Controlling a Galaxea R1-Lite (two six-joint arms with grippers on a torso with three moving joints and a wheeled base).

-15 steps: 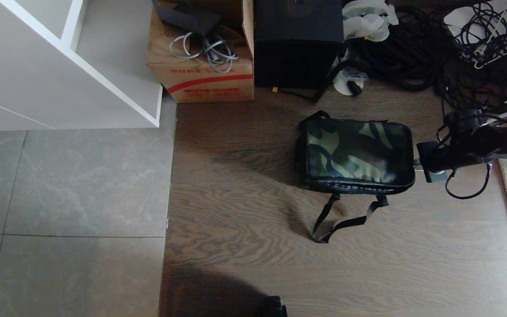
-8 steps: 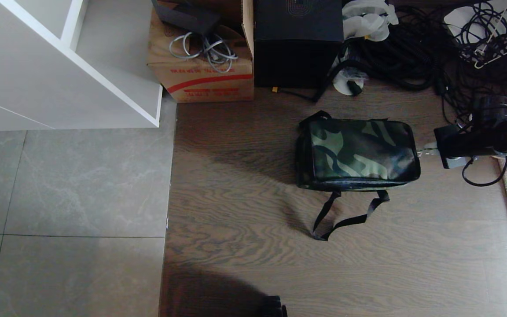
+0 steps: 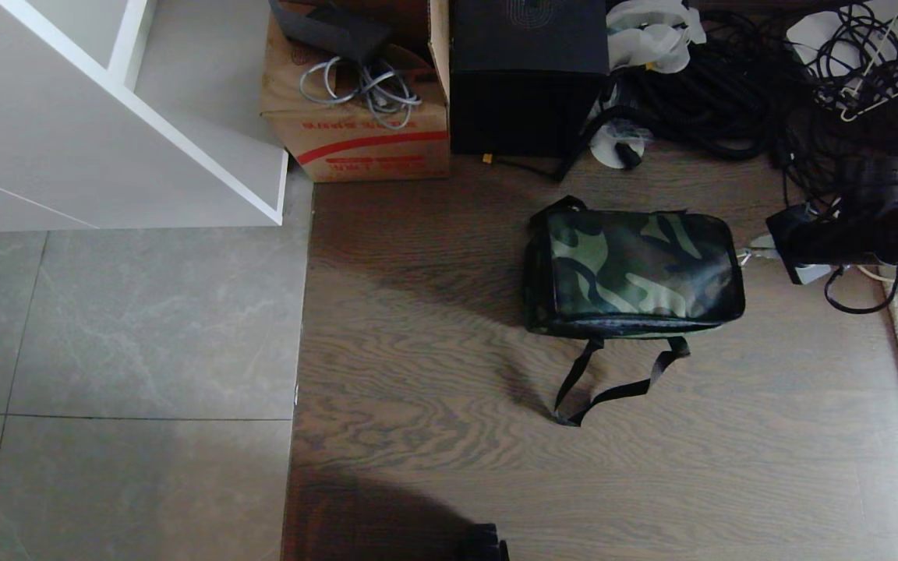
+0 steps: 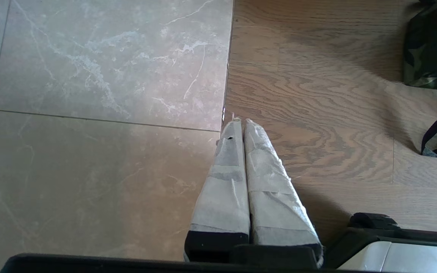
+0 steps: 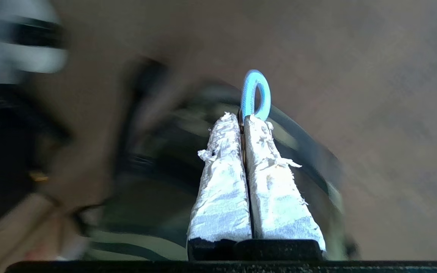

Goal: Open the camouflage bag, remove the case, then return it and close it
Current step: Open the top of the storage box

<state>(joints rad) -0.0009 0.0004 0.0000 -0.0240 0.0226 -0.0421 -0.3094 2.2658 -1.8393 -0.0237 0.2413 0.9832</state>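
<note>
I'm on the unzipping step, judging by how things lie: the camouflage bag sits right of centre in the head view, on the wood floor, lid down and shut, its black strap trailing toward the bottom of the frame. The case is nowhere in sight; I take it to be inside. My right gripper sits at the bag's right end, at the right edge of the head view, and in the right wrist view its taped fingers are pressed together on a pale blue ring, which I read as the zipper pull; the bag behind it is too blurred to make out the zip line. So the claw is clenched, grasping that ring. The next move, as I see it, calls for dragging the pull along the lid's edge without tugging the whole bag across the floor. My left gripper is parked, fingers together and holding nothing, over the seam between tile and wood.
</note>
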